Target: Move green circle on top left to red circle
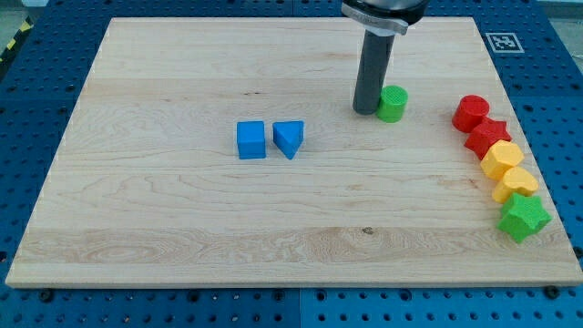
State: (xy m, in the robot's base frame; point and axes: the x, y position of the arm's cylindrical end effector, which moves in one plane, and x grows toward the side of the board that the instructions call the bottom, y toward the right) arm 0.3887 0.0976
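A green circle block [393, 104] lies on the wooden board right of the middle, near the view's top. My tip [366, 111] stands right against its left side. A red circle block [471, 113] lies further to the view's right, about a block's width and a half from the green circle. The rod comes down from the view's top edge.
Below the red circle runs a chain of blocks down the right side: a red star [488, 137], a yellow hexagon [501, 159], a second yellow block [516, 183] and a green star [524, 217]. A blue square [251, 140] and a blue triangle [289, 138] sit left of centre.
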